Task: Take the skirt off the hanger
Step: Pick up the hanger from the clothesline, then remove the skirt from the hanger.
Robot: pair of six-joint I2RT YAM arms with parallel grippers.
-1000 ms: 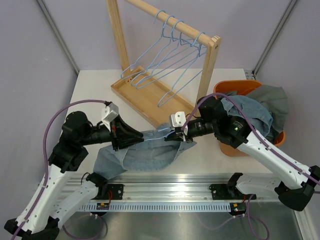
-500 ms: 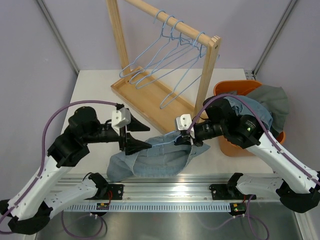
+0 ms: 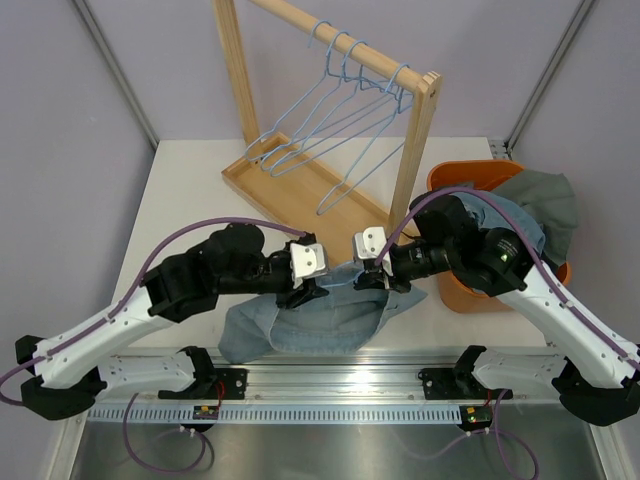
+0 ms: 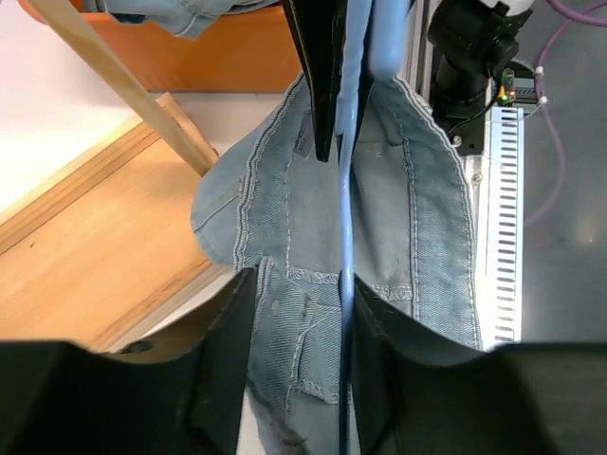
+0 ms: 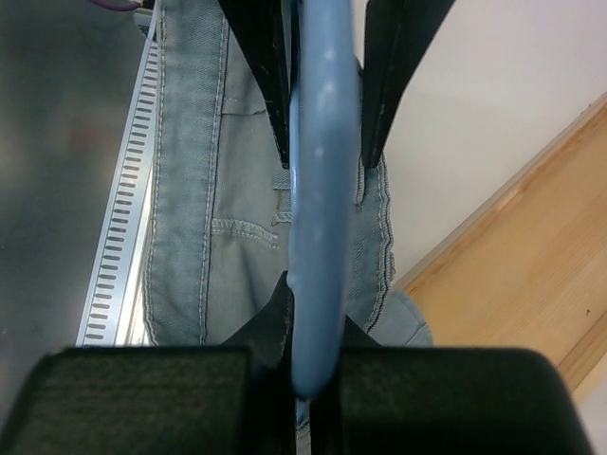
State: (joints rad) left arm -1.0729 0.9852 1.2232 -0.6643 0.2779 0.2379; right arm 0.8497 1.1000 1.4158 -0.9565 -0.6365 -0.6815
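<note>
- The denim skirt (image 3: 300, 325) hangs from a pale blue hanger at about 6 o'clock over the white bench (image 3: 190, 190), near its front edge and between the two arms.
- The hanger (image 5: 318, 190) runs across above the skirt. From the left wrist view the wire crosses the skirt's open waist, with the waistband spreading to either side of it.
- The right fingers (image 3: 372, 280) are closed tight on the hanger wire, coming in from the 3 o'clock side of the skirt.
- The left fingers (image 3: 315, 290) face them from 9 o'clock, just beside them. They are spread apart and straddle the wire, which passes close to one finger. I see nothing pinched between them.
- A wooden rack (image 3: 420, 130) stands at 12 o'clock on the bench, just behind the skirt.
- An orange basket (image 3: 455, 295) sits at 3 o'clock behind the right arm, heaped with clothes (image 3: 500, 225).
</note>
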